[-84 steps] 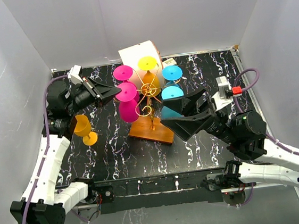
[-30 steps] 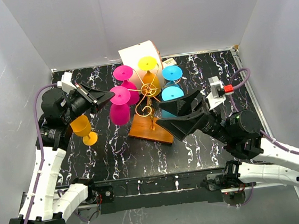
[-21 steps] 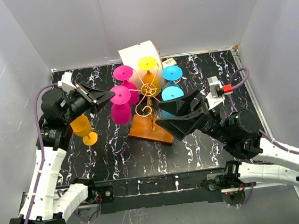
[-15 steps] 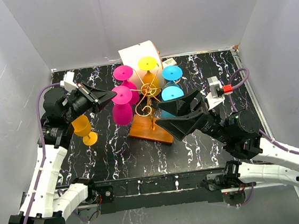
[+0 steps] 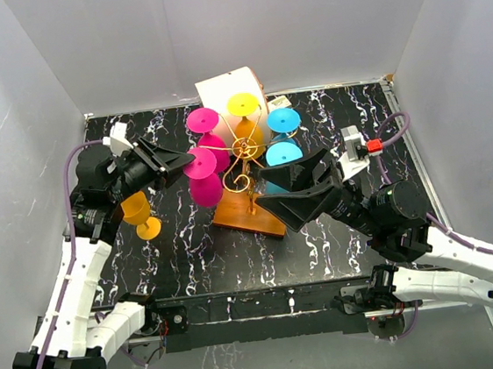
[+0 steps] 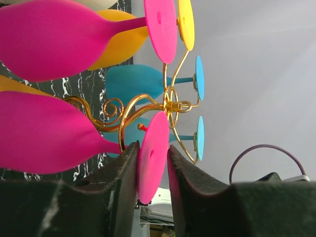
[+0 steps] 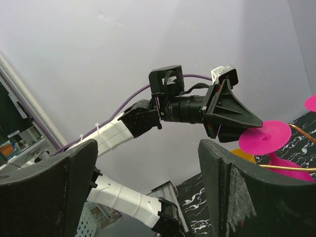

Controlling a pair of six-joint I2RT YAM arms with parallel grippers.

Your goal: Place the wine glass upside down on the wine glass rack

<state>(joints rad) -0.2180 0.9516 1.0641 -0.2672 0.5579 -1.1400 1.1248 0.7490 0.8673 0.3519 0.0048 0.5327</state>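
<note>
While an orange glass (image 5: 140, 215) stands upright at the left of the black marbled table (image 5: 193, 261), the left gripper (image 5: 182, 161) hovers above it, jaws slightly parted on either side of the foot of the magenta wine glass (image 5: 204, 184); whether they press on it cannot be determined. This glass hangs bowl down on the front left arm of the gold wire wine glass rack (image 5: 247, 147), which also carries other coloured glasses (image 5: 282, 121). The right gripper (image 5: 269, 191), spread wide and empty, is just right of the rack's wooden base (image 5: 248, 212)

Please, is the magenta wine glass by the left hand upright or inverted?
Inverted: the magenta plastic wine glass has foot above bowl.
</note>
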